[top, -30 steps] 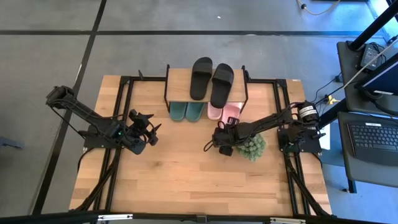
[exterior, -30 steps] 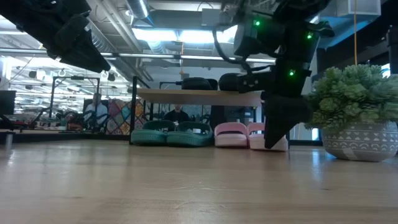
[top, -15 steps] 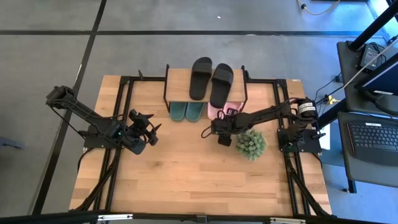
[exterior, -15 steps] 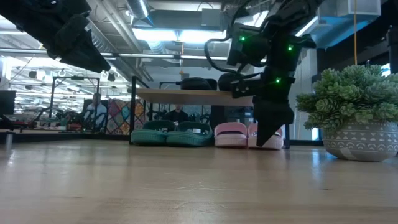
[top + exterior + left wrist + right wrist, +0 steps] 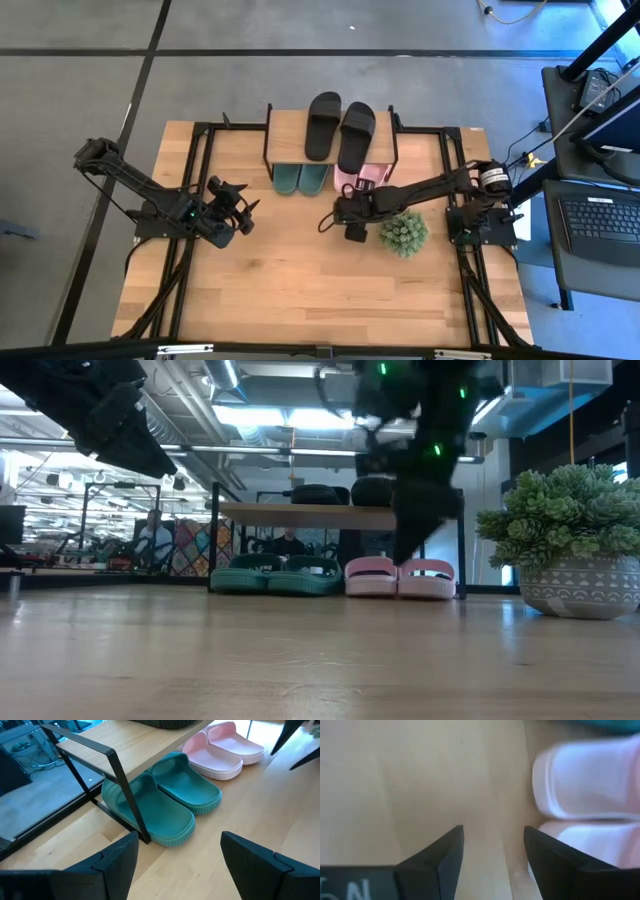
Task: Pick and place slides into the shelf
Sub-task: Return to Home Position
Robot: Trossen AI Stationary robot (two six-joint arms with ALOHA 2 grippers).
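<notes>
Holds the right gripper spread and empty over the table just beside the pink slides under the shelf, the left gripper likewise spread, facing the green slides

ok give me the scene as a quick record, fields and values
shelf top: black slides on the shelf
under shelf: green slides and pink slides, side by side
plant: on the table, near the pink pair
left gripper: open, empty, left of the shelf
right gripper: open, empty, in front of the pink pair
</notes>
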